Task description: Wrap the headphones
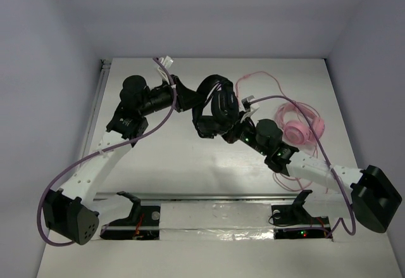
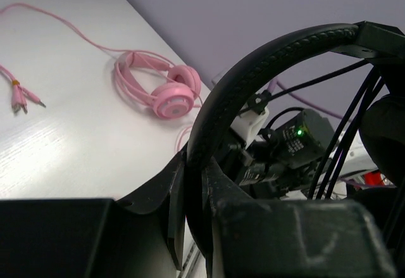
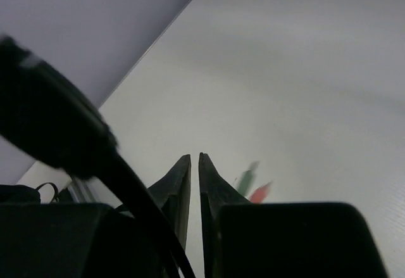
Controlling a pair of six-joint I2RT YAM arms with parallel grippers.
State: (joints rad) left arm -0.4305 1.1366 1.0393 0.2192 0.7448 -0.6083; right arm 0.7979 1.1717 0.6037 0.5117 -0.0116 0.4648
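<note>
Top view: my left gripper (image 1: 183, 97) and right gripper (image 1: 235, 131) meet at the headphones (image 1: 214, 104), mid-desk and nearer the far edge. The pink headphones (image 1: 302, 126) sit toward the right edge.

Left wrist: I'm clamped on the headband (image 2: 266, 63), with cable (image 2: 345, 129) strands running alongside.

Right wrist: fingers (image 3: 178, 186) are pressed together, can't tell if the cable's pinched in there.

Looks mid-wrap to me. Next move needs another loop round the band.

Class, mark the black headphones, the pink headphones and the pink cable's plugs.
black headphones (image 2: 272, 53): left wrist view, padded headband.
pink headphones (image 2: 172, 104): left wrist view, near earcup.
pink cable's plugs (image 2: 20, 99): left wrist view, plug bodies.
</note>
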